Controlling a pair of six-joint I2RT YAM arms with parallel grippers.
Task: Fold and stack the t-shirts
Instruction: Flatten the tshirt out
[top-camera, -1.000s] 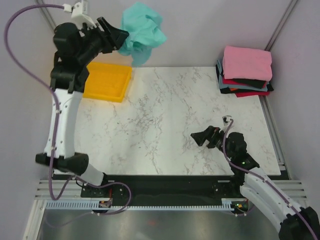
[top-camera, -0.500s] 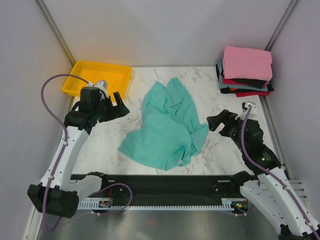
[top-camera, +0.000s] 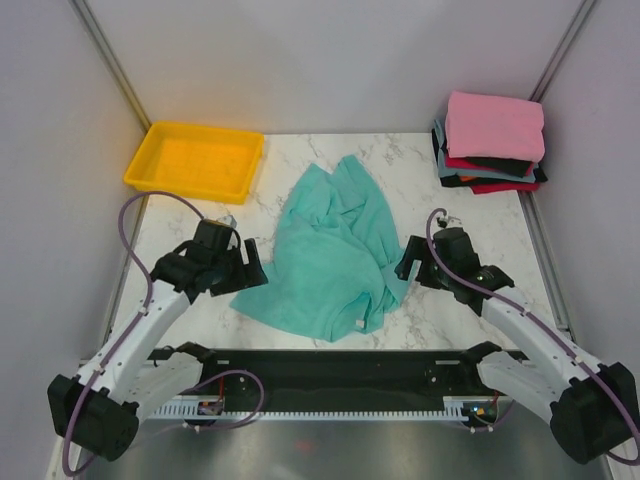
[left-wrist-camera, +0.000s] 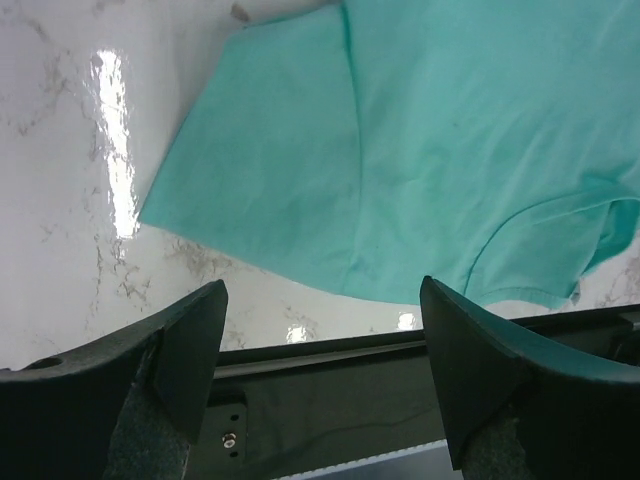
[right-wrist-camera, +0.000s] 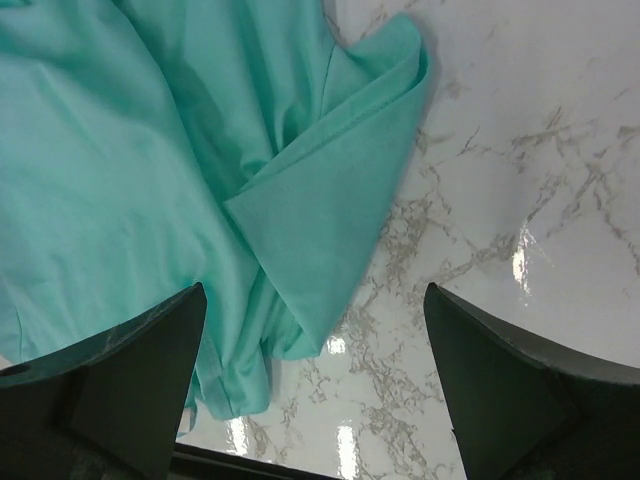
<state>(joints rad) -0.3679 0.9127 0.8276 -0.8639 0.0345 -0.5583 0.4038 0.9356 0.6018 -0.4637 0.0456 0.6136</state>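
A teal t-shirt (top-camera: 335, 250) lies crumpled on the marble table, in the middle. It also shows in the left wrist view (left-wrist-camera: 430, 160) and the right wrist view (right-wrist-camera: 200, 170). My left gripper (top-camera: 255, 265) is open and empty, low over the table at the shirt's left edge (left-wrist-camera: 322, 345). My right gripper (top-camera: 408, 265) is open and empty at the shirt's right edge, above a folded-over flap (right-wrist-camera: 315, 360). A stack of folded t-shirts (top-camera: 490, 140), pink on top with black, red and grey-blue below, sits at the back right corner.
A yellow plastic tray (top-camera: 195, 160) stands at the back left corner. The table's near edge and a black rail (left-wrist-camera: 330, 390) lie just in front of the shirt. Grey walls close in the left, right and back.
The teal shirt went from held up at the back left to lying on the table. Both arms then came down and inward to the shirt's left and right edges.
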